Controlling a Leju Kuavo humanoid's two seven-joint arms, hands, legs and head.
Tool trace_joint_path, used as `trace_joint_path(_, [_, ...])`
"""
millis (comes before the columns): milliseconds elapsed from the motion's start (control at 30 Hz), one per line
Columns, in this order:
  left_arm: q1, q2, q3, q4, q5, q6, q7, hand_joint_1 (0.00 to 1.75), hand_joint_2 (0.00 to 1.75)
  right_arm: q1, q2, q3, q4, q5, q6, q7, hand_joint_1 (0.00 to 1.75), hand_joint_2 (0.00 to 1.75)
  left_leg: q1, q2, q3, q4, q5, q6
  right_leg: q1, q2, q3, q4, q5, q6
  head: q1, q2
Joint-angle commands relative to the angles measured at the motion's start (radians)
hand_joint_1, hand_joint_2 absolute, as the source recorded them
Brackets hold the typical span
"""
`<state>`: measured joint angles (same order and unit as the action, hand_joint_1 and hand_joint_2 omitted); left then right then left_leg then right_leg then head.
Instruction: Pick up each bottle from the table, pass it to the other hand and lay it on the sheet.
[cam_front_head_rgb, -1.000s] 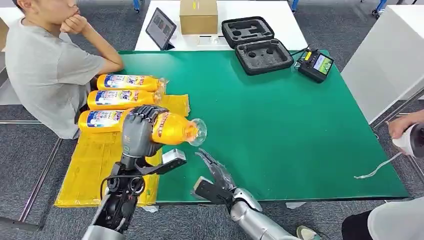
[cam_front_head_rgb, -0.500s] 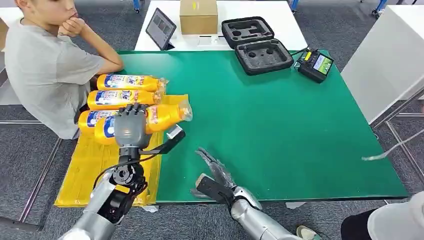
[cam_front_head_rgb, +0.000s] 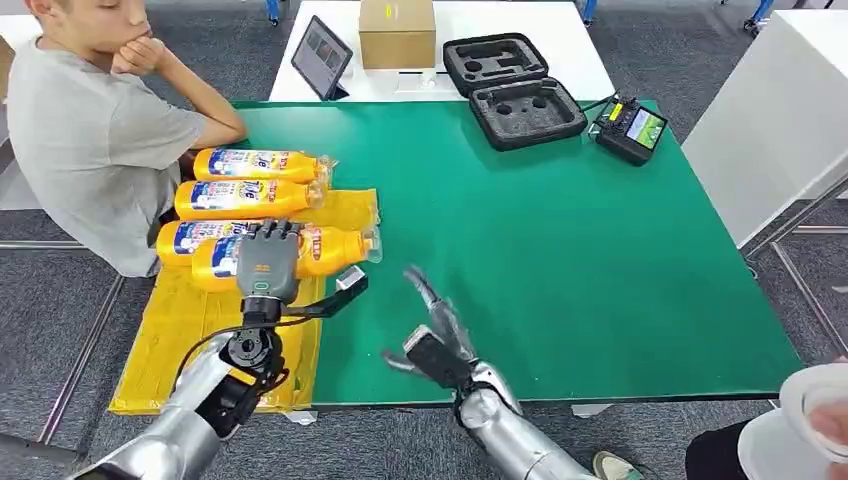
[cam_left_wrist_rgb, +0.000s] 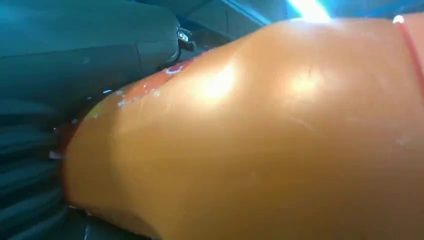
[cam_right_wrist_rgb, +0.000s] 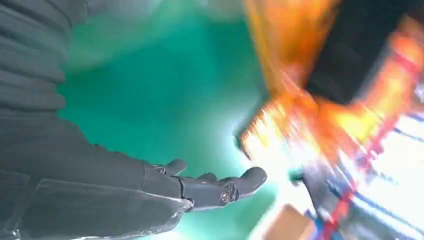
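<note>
My left hand (cam_front_head_rgb: 267, 262) grips an orange bottle (cam_front_head_rgb: 335, 246) that lies on its side at the right part of the yellow sheet (cam_front_head_rgb: 190, 330), its clear cap toward the green table (cam_front_head_rgb: 560, 250). Close up in the left wrist view, the bottle's orange body (cam_left_wrist_rgb: 260, 135) presses against the hand. Behind it, three more orange bottles lie side by side on the sheet: the far one (cam_front_head_rgb: 262, 164), the middle one (cam_front_head_rgb: 245, 198) and the near one (cam_front_head_rgb: 195, 236). My right hand (cam_front_head_rgb: 435, 325) hovers open over the table's near edge, fingers (cam_right_wrist_rgb: 220, 187) spread, holding nothing.
A person in a grey shirt (cam_front_head_rgb: 95, 140) sits at the table's left, close to the bottles. At the far end stand a black foam case (cam_front_head_rgb: 512, 90), a controller (cam_front_head_rgb: 632, 128), a tablet (cam_front_head_rgb: 322, 55) and a cardboard box (cam_front_head_rgb: 397, 32). Another person's hand (cam_front_head_rgb: 820, 410) shows bottom right.
My left hand has carried the bottle leftward and down, from above the table edge onto the sheet beside the other bottles. My right hand has risen a little, fingers still spread.
</note>
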<state>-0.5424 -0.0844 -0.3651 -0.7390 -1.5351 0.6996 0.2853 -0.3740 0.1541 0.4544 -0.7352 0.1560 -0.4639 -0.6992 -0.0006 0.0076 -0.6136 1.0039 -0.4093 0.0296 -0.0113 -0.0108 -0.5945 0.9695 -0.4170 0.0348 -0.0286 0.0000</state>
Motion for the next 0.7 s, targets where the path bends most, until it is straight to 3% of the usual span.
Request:
trace_joint_path(33, [-0.072, 0.063, 0.003, 0.129, -0.036, -0.001, 0.018, 1.75, 1.75, 0.138, -0.042, -0.065, -0.399, 0.067, 0.101, 0.001, 0.0, 1.75, 0.001, -0.001, 0.002, 0.0, -0.002, -0.001, 0.001, 0.0, 0.002, 0.0, -0.002, -0.001, 0.0, 0.0])
trace_joint_path(300, [-0.111, 0.037, 0.012, 0.191, -0.036, -0.027, 0.028, 1.75, 1.75, 0.22, -0.052, -0.056, -0.591, 0.1, 0.143, 0.001, 0.0, 1.75, 0.001, -0.003, 0.002, 0.001, -0.002, -0.002, 0.001, -0.001, 0.002, 0.001, -0.002, -0.001, 0.0, 0.0])
trace_joint_path(500, [-0.125, 0.022, 0.057, 0.228, -0.035, -0.047, -0.01, 1.75, 1.75, 0.25, -0.076, -0.067, -0.757, 0.036, 0.142, 0.001, 0.0, 1.75, 0.0, -0.002, 0.001, 0.001, -0.001, -0.001, 0.0, -0.001, 0.001, 0.001, -0.002, -0.001, 0.0, 0.0])
trace_joint_path(700, [-0.136, 0.012, 0.08, 0.247, -0.03, -0.051, -0.038, 1.75, 1.75, 0.247, -0.075, -0.075, -0.762, 0.039, 0.131, 0.001, 0.0, 1.75, 0.001, -0.002, 0.002, 0.001, -0.002, -0.002, 0.001, -0.001, 0.003, 0.0, -0.002, -0.001, 0.0, 0.0])
